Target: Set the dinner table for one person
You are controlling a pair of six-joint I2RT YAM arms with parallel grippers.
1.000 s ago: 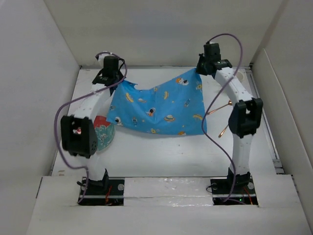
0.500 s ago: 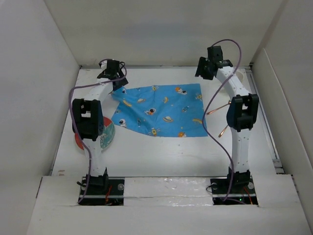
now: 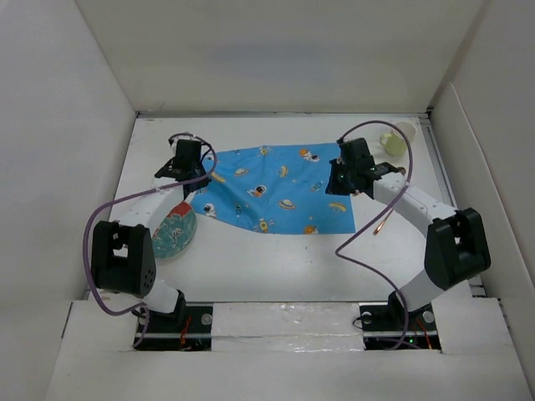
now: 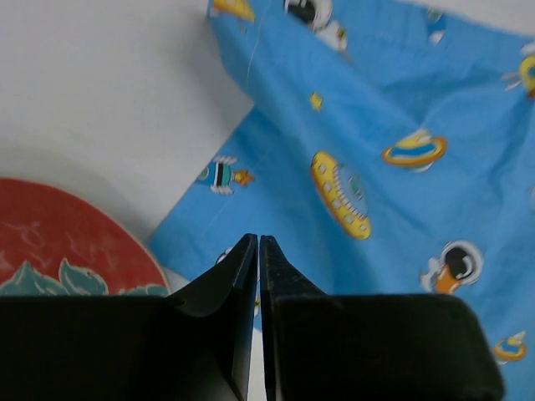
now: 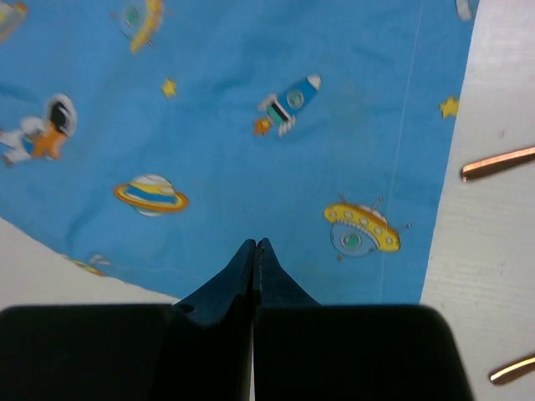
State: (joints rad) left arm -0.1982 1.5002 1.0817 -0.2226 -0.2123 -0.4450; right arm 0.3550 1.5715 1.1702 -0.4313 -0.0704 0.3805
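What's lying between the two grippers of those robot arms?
A blue space-print placemat, spread on the white table, fills the stretch between the left gripper and the right gripper. The top external view shows it.

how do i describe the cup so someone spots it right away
Find the blue space-print placemat in the middle of the white table. Just beyond its far right corner, by the table's back edge, sits the cup. It is the only pale, rounded thing there; its neighbours are thin copper-coloured utensils.

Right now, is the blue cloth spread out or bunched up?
Spread out: the cloth lies open on the table, slightly rumpled at its left edge.
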